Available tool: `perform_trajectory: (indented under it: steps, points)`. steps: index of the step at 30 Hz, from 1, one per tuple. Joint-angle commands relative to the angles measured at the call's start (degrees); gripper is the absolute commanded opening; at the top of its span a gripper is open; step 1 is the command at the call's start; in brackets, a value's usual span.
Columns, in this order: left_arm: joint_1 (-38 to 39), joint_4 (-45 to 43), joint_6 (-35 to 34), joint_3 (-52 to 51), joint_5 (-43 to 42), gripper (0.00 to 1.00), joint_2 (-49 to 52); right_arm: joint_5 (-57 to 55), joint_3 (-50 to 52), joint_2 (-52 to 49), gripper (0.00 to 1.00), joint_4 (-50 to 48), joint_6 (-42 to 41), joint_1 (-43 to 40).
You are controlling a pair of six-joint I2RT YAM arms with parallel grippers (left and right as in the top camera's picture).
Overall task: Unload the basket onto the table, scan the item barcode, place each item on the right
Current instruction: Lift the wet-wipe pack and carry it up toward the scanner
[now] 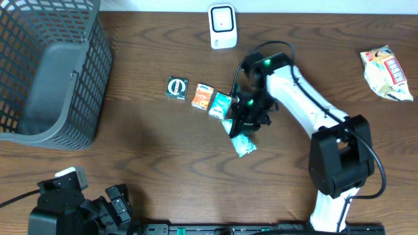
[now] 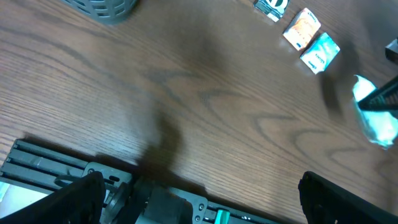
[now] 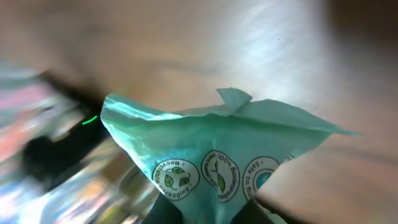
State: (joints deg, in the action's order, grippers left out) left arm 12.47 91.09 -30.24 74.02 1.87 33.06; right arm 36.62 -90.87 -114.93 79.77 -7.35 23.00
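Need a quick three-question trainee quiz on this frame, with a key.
1. True or false: the right claw is shut on the mint-green plastic pouch.
2. Which lies nearest the grey plastic mesh basket? A) small dark green packet B) small orange packet C) small teal packet
3. Fill in: the left claw is ____.
Key: 1 true; 2 A; 3 open.

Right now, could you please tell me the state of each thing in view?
Right gripper, shut on the teal pouch.
Left gripper, open, holding nothing.
Basket, empty.
Scanner, standing, untouched.
Snack bag, lying flat, untouched.
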Motion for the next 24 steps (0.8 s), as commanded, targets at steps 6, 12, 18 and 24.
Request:
perform_trajectory:
  steps: [6, 12, 18, 24]
  points:
    - [-0.2, 0.0, -0.5, 0.1, 0.5, 0.98, 0.0, 31.1, -0.7, 0.0, 0.01, 10.2, 3.4, -3.0]
    - [-0.2, 0.0, -0.5, 0.1, 0.5, 0.98, 0.0, 37.1, -0.7, 0.0, 0.02, 14.4, 3.5, -3.2]
    - [-0.2, 0.0, -0.5, 0.1, 0.5, 0.98, 0.0, 37.4, -0.7, 0.0, 0.01, 16.4, 10.6, -3.2]
    - [-0.2, 0.0, -0.5, 0.1, 0.5, 0.98, 0.0, 35.3, -0.7, 0.0, 0.03, 17.4, 23.1, -2.7]
